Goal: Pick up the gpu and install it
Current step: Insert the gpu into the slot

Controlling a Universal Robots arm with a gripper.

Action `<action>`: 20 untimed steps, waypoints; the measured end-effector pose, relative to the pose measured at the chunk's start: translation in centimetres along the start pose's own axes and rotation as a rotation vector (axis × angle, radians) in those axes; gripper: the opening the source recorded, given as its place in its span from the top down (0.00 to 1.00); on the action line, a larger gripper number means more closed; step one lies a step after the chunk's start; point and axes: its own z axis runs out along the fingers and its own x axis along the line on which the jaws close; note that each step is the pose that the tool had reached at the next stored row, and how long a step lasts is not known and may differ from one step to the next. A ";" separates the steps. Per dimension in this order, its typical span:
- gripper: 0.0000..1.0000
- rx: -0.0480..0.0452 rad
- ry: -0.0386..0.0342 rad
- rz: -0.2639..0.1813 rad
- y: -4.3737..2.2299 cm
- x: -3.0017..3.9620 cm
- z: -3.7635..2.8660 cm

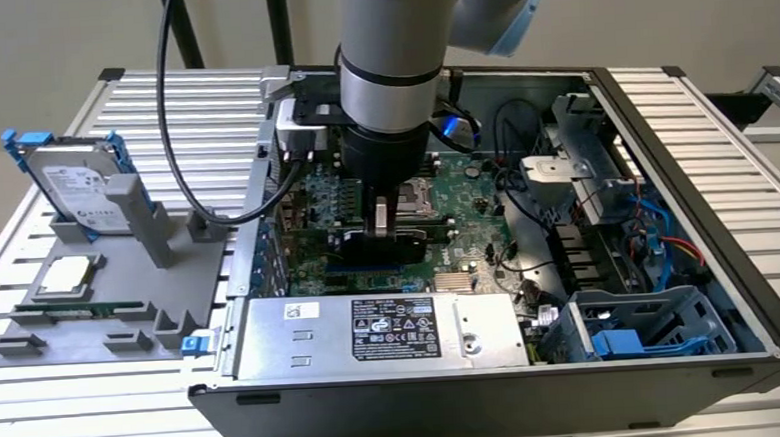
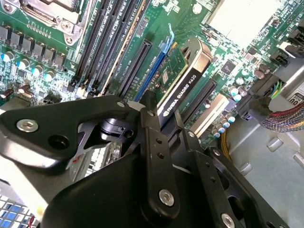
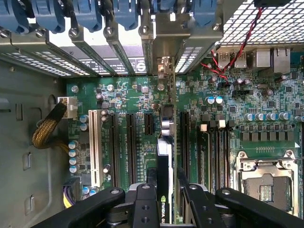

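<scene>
There is one gpu (image 2: 183, 76). It stands on its edge over the green motherboard (image 3: 133, 102) inside the open computer case (image 1: 706, 142), in line with the long card slots. In the second wrist view its black cooler side faces the camera, right beside a blue slot (image 2: 151, 71). In the first wrist view the card (image 3: 164, 156) points toward the back wall of the case, where a row of blue clips (image 3: 85, 14) sits.

One gripper (image 2: 156, 118) pinches the gpu between its two black fingers (image 3: 145, 204), one on each side of the card.

Near the front edge of the case lies one silver power supply box (image 1: 369, 330). One grey drive cage (image 1: 636, 331) fills the front corner at the exterior view's right. Outside the case, on the slatted table (image 1: 80, 415), one grey holder (image 1: 113, 283) carries one hard drive with a blue frame (image 1: 75, 180) and one square processor chip (image 1: 70, 277). One black cable (image 1: 178, 119) hangs beside the arm.
</scene>
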 end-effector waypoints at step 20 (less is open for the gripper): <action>1.00 -0.0001 0.0005 0.000 -0.01 -0.10 0.30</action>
